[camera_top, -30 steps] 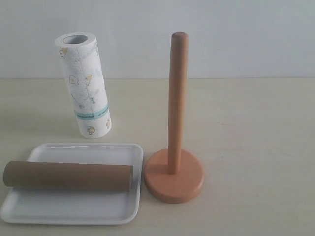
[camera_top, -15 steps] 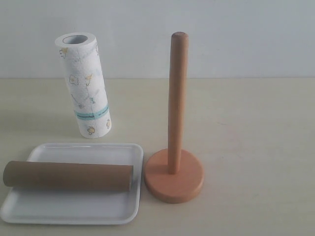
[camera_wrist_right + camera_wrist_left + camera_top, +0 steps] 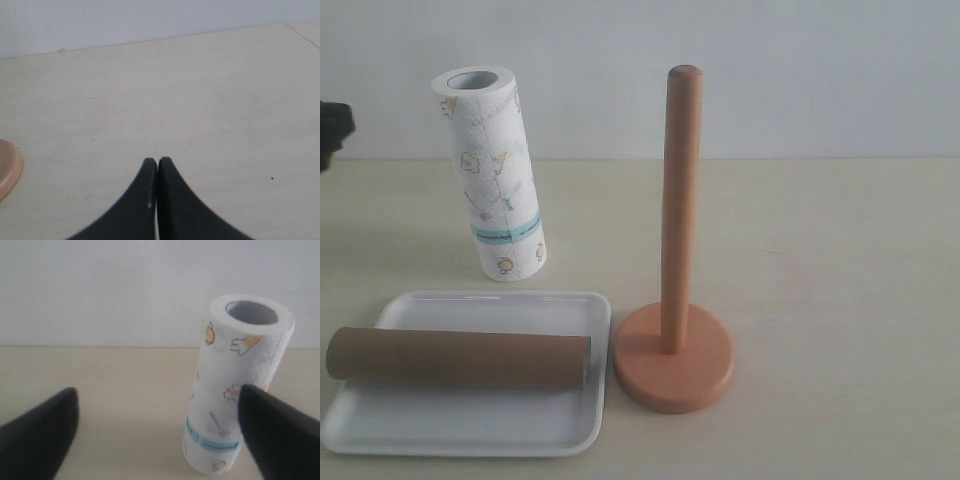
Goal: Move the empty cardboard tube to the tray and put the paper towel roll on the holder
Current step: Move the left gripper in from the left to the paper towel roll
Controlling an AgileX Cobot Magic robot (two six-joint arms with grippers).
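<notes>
Left wrist view: paper towel roll white, yellow prints, teal band; left gripper wide; right gripper closed.

The counter is pale cream, matte, with a faint fine grain running across it. Behind it stands a plain wall, off-white with a slight grey-blue cast. The two meet in one straight horizontal line. The right wrist view shows small marks on the counter: a dark speck, a short thin scratch and a faint straight seam near its far edge. A small grey smudge sits where wall and counter meet. The light falls soft and even on both.
</notes>
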